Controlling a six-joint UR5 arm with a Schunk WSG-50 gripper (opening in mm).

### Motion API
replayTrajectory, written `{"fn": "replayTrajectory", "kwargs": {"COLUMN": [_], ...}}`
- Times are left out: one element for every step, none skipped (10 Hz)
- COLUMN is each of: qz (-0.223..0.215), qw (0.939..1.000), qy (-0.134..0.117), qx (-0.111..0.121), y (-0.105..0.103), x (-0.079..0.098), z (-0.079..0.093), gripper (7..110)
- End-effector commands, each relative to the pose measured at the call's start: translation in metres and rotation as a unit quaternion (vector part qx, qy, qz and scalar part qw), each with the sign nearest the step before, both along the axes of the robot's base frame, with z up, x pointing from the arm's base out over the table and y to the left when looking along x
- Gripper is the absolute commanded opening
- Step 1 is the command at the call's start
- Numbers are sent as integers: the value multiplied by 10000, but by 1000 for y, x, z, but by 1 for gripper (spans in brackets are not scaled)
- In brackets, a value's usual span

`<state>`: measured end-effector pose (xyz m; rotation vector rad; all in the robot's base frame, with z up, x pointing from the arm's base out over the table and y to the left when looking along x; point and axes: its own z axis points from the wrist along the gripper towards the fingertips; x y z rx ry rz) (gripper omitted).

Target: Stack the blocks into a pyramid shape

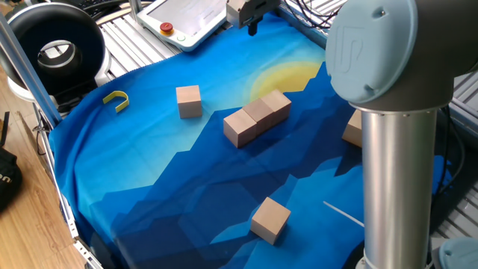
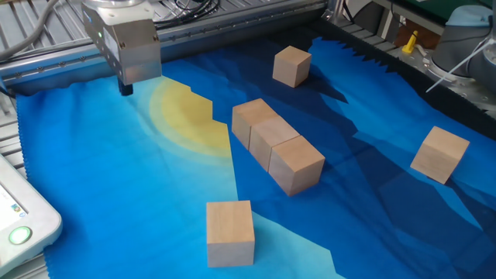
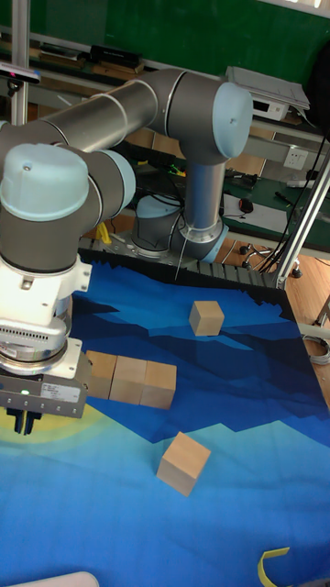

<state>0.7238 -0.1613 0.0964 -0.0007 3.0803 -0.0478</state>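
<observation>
1. The table carries a blue cloth (image 2: 116,194) printed with angular mountain shapes and a yellow sun patch (image 2: 182,116); its far edge is wrinkled against ribbed metal rails.
2. Three blocks (image 2: 271,147) lie touching in a straight row near the cloth's middle. All are plain light tan wooden cubes with sharp edges and matte faces.
3. Loose blocks stand apart from the row: one far off (image 2: 291,66), one near the front (image 2: 230,232), one to the right (image 2: 439,155). None is stacked.
4. In one fixed view the thick grey arm column (image 1: 396,149) blocks the right side; a block (image 1: 352,128) behind it shows only as a sliver.
5. A small yellow hook (image 1: 116,99) lies near the cloth's edge, well apart from the blocks. A white pendant with a red button (image 1: 183,19) lies beyond the cloth, and a black round device (image 1: 54,48) stands off the cloth's corner.
6. End effector (image 2: 125,87) hangs over the sun patch's edge, empty; its boxy metal housing leaves the black fingertips showing below, and they are close together
</observation>
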Motion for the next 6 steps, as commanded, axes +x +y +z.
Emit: {"fn": "replayTrajectory", "kwargs": {"qz": [-136, -68, -38, -38, -53, -46], "qw": [9995, 9988, 9987, 9987, 9987, 9987], "qy": [-63, -153, -169, -169, -138, -100], "qx": [277, 464, 470, 485, 486, 501], "y": [12, 22, 22, 23, 23, 23], "x": [3, 7, 8, 8, 7, 4], "z": [1, 2, 2, 2, 2, 3], "gripper": [7, 7, 7, 7, 7, 7]}}
